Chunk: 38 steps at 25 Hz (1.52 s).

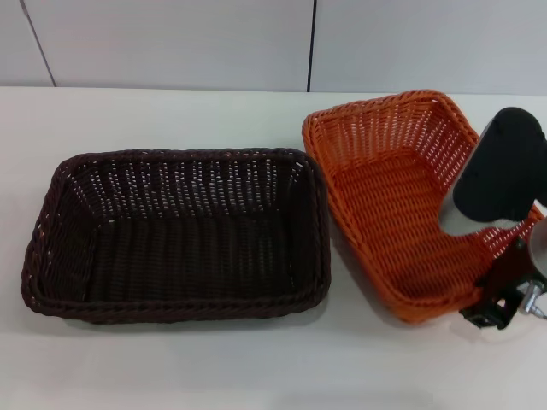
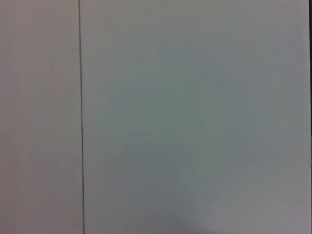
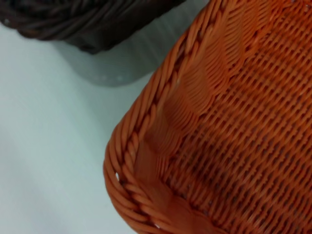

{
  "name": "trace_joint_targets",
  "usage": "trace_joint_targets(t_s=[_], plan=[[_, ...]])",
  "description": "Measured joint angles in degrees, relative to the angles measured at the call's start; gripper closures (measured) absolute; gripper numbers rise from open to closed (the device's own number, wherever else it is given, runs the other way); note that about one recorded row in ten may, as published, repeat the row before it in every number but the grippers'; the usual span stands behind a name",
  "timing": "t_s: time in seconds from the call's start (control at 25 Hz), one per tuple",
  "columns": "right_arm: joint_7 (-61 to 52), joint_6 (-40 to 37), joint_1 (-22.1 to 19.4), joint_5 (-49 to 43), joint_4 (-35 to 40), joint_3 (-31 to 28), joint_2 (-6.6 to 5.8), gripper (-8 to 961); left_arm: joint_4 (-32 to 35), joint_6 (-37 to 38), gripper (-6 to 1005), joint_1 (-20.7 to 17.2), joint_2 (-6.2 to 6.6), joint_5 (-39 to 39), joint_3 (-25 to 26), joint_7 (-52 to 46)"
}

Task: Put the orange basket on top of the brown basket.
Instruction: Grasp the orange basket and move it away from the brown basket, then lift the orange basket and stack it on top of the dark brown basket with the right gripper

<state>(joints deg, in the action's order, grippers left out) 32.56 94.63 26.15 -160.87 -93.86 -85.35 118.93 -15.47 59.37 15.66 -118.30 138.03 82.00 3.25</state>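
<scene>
- Head view: even, bright, diffuse light falls on the white bench [image 1: 171, 367], with no glare patches.
- The brown basket [image 1: 175, 235] casts only a thin, soft shadow along its near rim; its weave shows small pale glints.
- The orange basket [image 1: 397, 201] throws a darker shadow along its left side.
- Left wrist view: flat, grey-white surface with a thin dark seam at left, dim toward the middle.
- Right wrist view: the orange rim [image 3: 146, 190] is soft, the brown basket blurred.
</scene>
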Motion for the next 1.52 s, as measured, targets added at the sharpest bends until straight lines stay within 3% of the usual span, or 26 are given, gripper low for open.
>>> trace_joint_targets(t_s=[0.08,0.52,0.84,1.08,1.2,1.28,1.52], plan=[[-1.5,-0.1,0.7,0.1,-2.3,-1.3,-0.01,562,0.0,0.0,194,0.0,0.04,0.0,0.0,0.0],[-4.7,-0.7,3.5,0.1,-10.2,-5.7,-0.03,681,-0.1,0.1,194,0.5,0.09,0.0,0.0,0.0],[-3.4,1.1,10.1,0.2,-15.4,-5.4,-0.32,735,-0.1,0.1,194,0.9,0.05,0.0,0.0,-0.1],[10.0,3.0,15.5,-2.0,-18.3,2.3,-0.44,740,-0.2,0.0,194,0.6,-0.33,0.0,-0.2,-0.4],[17.7,3.8,15.3,-2.0,-19.6,4.6,-0.41,741,0.0,-0.1,194,0.4,-0.44,0.0,-0.6,-2.2],[31.5,4.5,13.2,-2.4,-22.6,9.5,-0.22,742,0.1,-0.5,194,-0.2,-0.46,0.0,-0.6,-4.3],[43.8,4.5,12.4,-4.3,-22.7,13.5,-0.43,743,-0.1,-0.6,194,-1.3,-0.6,0.0,-0.6,-5.4]])
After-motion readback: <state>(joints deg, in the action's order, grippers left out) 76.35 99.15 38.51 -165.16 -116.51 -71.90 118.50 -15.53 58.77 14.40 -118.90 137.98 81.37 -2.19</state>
